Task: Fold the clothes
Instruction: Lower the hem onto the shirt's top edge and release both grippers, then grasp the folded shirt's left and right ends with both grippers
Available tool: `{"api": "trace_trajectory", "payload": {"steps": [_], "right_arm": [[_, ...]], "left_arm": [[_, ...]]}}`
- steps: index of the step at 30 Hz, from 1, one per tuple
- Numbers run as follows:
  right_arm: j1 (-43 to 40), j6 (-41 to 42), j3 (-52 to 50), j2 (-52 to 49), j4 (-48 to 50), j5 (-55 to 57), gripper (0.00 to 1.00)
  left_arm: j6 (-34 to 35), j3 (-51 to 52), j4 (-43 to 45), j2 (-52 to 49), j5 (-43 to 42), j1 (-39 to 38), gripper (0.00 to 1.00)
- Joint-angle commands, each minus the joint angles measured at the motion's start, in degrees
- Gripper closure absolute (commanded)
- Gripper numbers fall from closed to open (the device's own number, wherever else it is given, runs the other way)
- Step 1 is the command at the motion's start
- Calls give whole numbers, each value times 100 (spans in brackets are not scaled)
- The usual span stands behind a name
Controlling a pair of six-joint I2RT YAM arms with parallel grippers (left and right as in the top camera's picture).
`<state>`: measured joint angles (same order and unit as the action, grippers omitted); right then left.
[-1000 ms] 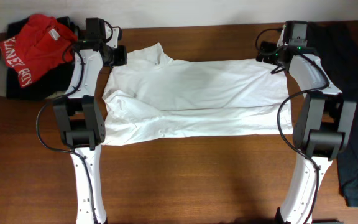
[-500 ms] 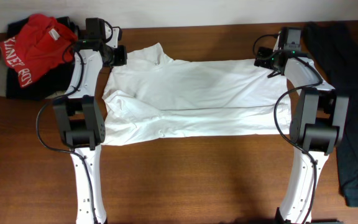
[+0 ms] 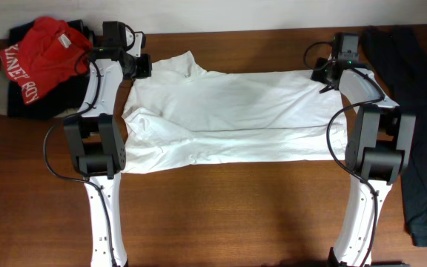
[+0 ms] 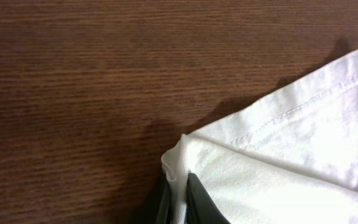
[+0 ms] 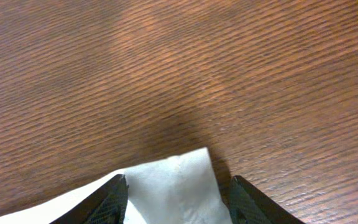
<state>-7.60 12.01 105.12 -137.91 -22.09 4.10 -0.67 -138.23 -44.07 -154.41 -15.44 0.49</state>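
Risk looks lopsided: left gripper (image 4: 179,184) is clamped on one corner of the T-shirt (image 3: 228,111), but right gripper (image 5: 177,184) has jaws apart around the opposite corner, so it could miss.

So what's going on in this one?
Two robot arms are working on a white T-shirt spread across a wooden table. Both reach to its far edge. The left pincer is shut on one far corner of the fabric. The right pincer is open, with the opposite far corner between its fingers. The shirt lies mostly flat, rumpled at its left end.
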Motion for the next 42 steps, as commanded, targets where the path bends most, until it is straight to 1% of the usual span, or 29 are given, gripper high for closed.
{"api": "trace_trajectory", "payload": {"steps": [1, 8, 10, 12, 14, 16, 19, 21, 23, 28, 34, 38, 42], "right_arm": [[-42, 94, 87, -111, -74, 199, 54], [-42, 94, 87, -111, -79, 201, 79], [-42, 96, 87, -111, -81, 201, 81], [-42, 275, 87, -111, -92, 245, 82], [-48, 378, 87, -109, -105, 260, 86], [-55, 398, 87, -87, -140, 264, 89], [-107, 470, 90, 2, -243, 264, 90], [-181, 669, 94, 101, -343, 260, 95], [-256, 824, 96, 190, -461, 256, 96], [-387, 852, 96, 387, -850, 173, 96], [-415, 933, 96, 713, -1102, 129, 96], [-417, 953, 96, 929, -1342, 109, 96], [-417, 951, 96, 1093, -1484, 111, 96]], "left_arm": [[-44, 131, -9, -225, 192, 4, 90], [-46, 131, -7, -225, 195, 4, 90], [-46, 131, -7, -225, 192, 4, 90], [-46, 131, -7, -225, 192, 4, 91], [-44, 103, -9, -223, 192, 4, 99], [-37, 24, -61, -223, 173, 4, 99], [-4, -251, -332, -223, 173, 4, 99], [-4, -542, -638, -223, 173, 7, 99], [-4, -748, -861, -223, 173, 7, 99], [-9, -1403, -1799, -223, 173, 7, 99], [-28, -2280, -2621, -223, 173, 11, 99], [-28, -2662, -3338, -223, 173, 44, 99], [-26, -2946, -3838, -223, 175, 48, 99]]}}
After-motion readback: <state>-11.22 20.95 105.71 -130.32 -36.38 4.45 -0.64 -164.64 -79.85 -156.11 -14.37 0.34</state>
